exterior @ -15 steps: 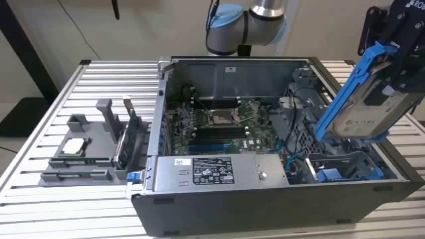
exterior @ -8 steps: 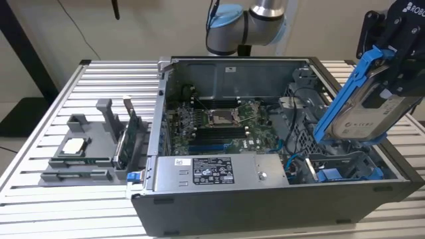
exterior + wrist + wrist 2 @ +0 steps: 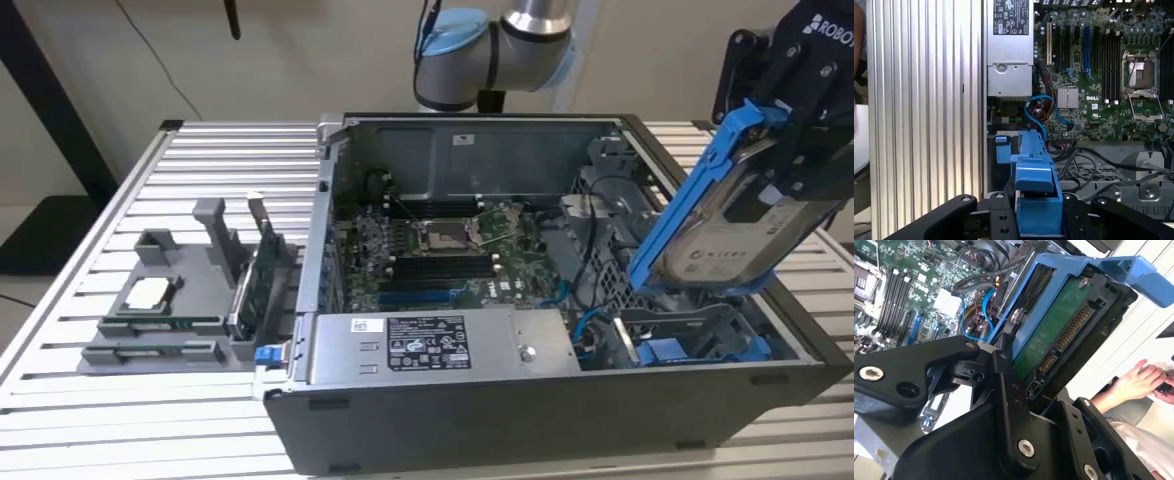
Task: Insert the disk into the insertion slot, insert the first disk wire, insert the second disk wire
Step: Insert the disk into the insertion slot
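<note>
Here the gripper is clamped on the disk, holding it tilted over the drive bay at the exterior view's right of the open case.

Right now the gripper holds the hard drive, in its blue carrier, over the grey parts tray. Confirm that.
No. The gripper holds the hard drive, in its blue carrier, over the open computer case, not the tray, as the exterior view shows.

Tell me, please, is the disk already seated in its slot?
No, in the exterior view the gripper holds the disk tilted, mostly above the case.
</note>
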Robot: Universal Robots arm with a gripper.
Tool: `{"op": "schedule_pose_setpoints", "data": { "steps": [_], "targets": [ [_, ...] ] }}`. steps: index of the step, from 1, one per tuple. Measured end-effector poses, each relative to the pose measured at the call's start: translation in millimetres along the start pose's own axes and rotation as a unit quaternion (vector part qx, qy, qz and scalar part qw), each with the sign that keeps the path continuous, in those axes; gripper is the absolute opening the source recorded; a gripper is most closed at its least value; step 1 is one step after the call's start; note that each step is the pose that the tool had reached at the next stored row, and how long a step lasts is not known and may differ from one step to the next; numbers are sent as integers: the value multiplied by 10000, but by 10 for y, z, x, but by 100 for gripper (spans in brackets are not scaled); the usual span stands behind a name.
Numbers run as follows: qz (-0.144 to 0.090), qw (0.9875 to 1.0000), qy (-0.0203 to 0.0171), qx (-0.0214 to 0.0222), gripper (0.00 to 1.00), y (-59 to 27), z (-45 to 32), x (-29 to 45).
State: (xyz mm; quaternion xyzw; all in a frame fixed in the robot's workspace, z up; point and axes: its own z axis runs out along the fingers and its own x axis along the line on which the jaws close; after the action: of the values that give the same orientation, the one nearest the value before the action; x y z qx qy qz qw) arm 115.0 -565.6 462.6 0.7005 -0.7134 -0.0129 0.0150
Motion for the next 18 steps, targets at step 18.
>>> {"op": "schedule_pose_setpoints", "data": {
  "steps": [18],
  "targets": [
    [0,10000,3,0,33,-3,67,0]
  ]
}}
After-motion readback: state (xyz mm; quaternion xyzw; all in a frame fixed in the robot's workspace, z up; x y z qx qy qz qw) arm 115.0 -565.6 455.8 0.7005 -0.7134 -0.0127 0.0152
